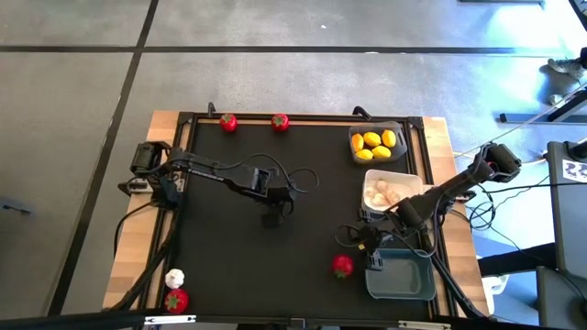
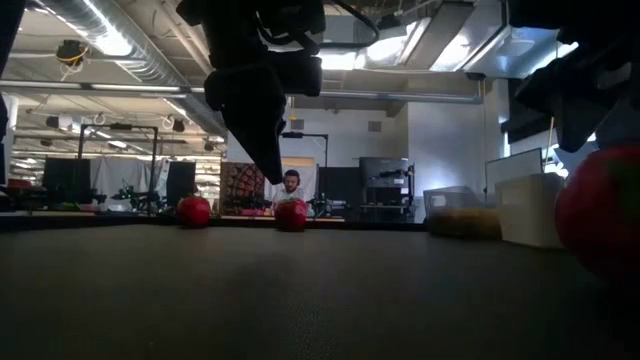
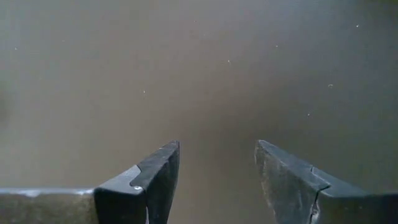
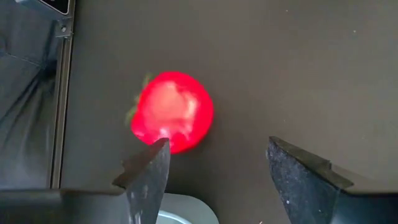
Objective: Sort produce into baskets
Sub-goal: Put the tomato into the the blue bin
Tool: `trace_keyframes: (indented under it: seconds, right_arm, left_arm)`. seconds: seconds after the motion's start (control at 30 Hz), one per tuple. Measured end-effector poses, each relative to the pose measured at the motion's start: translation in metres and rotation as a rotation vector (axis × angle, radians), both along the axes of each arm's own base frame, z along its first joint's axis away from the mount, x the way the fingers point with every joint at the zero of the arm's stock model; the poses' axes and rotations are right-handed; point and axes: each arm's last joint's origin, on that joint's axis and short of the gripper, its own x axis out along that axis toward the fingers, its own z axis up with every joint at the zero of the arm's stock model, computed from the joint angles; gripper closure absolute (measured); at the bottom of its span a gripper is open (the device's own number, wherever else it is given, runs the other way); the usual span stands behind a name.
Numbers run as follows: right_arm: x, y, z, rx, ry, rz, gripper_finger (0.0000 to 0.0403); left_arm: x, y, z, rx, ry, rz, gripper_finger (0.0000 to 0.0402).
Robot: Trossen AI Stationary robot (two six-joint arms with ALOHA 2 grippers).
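Left hand (image 1: 271, 218) hangs over mid-bench (image 1: 229, 266), fingers spread, nothing between them. Right hand (image 1: 353, 235) hovers near right, fingers spread, just beside a red fruit (image 1: 342, 266) lying on the bench. Blue-grey basket (image 1: 401, 275) sits close right of that fruit.

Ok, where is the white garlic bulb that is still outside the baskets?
In the high view the loose garlic bulb sits at the mat's near-left corner, touching or almost touching a red fruit, far from both grippers.
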Motion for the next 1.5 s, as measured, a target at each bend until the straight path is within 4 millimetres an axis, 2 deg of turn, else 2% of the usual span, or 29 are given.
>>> trace_keyframes:
  seconds: [0.27, 0.57, 0.73, 1.07, 1.27, 1.5]
  right_arm:
    - [0.004, 0.003, -0.002, 0.010, -0.018, 0.002, 0.0137]
    - [0.012, 0.025, -0.016, 0.026, -0.061, 0.087, 0.0137]
    - [0.017, 0.036, -0.014, 0.066, -0.145, 0.107, 0.0137]
    - [0.021, 0.054, -0.042, 0.039, -0.095, 0.142, 0.0137]
    - [0.022, 0.051, -0.047, -0.057, -0.109, 0.134, 0.0137]
    - [0.022, 0.037, -0.052, -0.198, -0.082, 0.049, 0.0137]
  left_arm:
    - [0.000, 0.000, 0.000, 0.000, 0.000, 0.000, 0.0196]
    - [0.000, -0.001, 0.000, -0.008, -0.003, 0.014, 0.0196]
    - [0.000, -0.001, 0.000, -0.011, -0.005, 0.024, 0.0196]
    - [0.000, -0.001, 0.000, -0.041, -0.019, 0.103, 0.0196]
    - [0.000, -0.001, 0.000, -0.055, -0.029, 0.141, 0.0196]
    - [0.000, -0.001, 0.000, -0.062, -0.032, 0.162, 0.0196]
